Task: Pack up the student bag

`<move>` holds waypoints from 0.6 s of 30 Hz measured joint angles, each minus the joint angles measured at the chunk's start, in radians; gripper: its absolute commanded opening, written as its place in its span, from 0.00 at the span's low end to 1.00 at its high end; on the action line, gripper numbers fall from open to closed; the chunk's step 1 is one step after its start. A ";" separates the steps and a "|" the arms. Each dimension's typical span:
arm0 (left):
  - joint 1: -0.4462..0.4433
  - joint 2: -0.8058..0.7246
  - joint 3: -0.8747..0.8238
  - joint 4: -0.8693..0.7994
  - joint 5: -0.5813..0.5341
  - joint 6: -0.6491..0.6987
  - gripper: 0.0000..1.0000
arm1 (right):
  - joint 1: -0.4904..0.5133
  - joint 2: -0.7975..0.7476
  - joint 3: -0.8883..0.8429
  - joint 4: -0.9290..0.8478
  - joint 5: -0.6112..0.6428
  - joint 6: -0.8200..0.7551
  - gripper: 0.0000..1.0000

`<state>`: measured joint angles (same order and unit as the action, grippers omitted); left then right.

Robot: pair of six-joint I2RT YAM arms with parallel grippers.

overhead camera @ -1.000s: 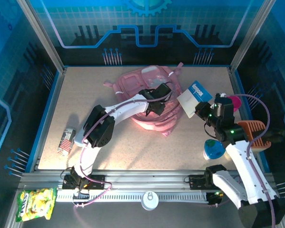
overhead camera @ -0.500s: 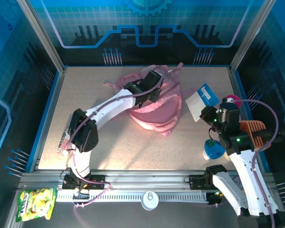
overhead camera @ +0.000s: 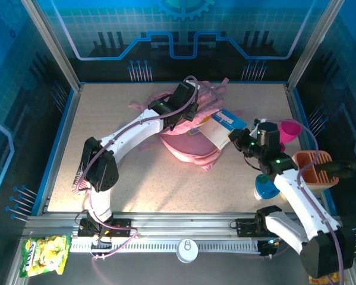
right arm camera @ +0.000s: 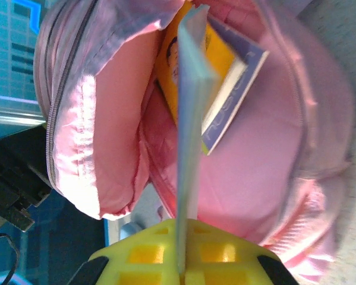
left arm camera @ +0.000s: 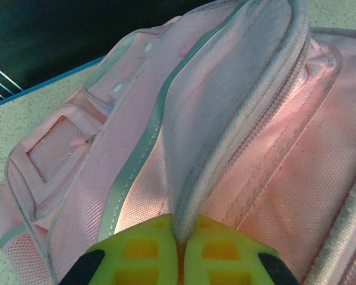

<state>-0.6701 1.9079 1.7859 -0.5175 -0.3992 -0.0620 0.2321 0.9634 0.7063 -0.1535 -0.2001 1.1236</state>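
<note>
The student bag (overhead camera: pixel 192 142), a soft pink backpack, lies mid-table with its main pocket gaping toward the right. My left gripper (overhead camera: pixel 185 111) is shut on the pale zip edge of the top flap (left arm camera: pixel 237 136) and holds it up; in the left wrist view the fingertips (left arm camera: pixel 182 230) pinch that edge. My right gripper (overhead camera: pixel 238 141) is shut on a thin blue-and-white notebook (overhead camera: pixel 220 126), whose far end is at the pocket's mouth. Seen edge-on in the right wrist view, the notebook (right arm camera: pixel 189 130) points into the pink interior (right arm camera: pixel 267 154), where a yellow-and-blue book (right arm camera: pixel 225 71) lies.
A magenta cup (overhead camera: pixel 289 129), an orange holder (overhead camera: pixel 311 167) and a blue round item (overhead camera: pixel 265 187) stand by the right edge. A small striped packet (overhead camera: pixel 81 176) lies at the left. A yellow-green snack bag (overhead camera: pixel 44 254) lies in front of the table's rail.
My left gripper closed on the bag's flap and pulled it up and toward the back. My right arm carried the notebook left, from beside the bag to its open mouth.
</note>
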 measured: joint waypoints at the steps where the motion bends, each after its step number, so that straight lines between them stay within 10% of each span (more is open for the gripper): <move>1: 0.000 0.000 0.003 0.000 0.002 -0.004 0.00 | 0.018 0.032 0.000 0.041 0.000 0.020 0.08; 18: 0.021 0.000 0.013 -0.001 0.038 -0.051 0.00 | 0.141 0.669 0.158 0.403 0.218 0.219 0.18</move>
<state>-0.6491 1.9079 1.7985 -0.5182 -0.3614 -0.1131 0.3733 1.6329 0.8639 0.2497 0.0181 1.3426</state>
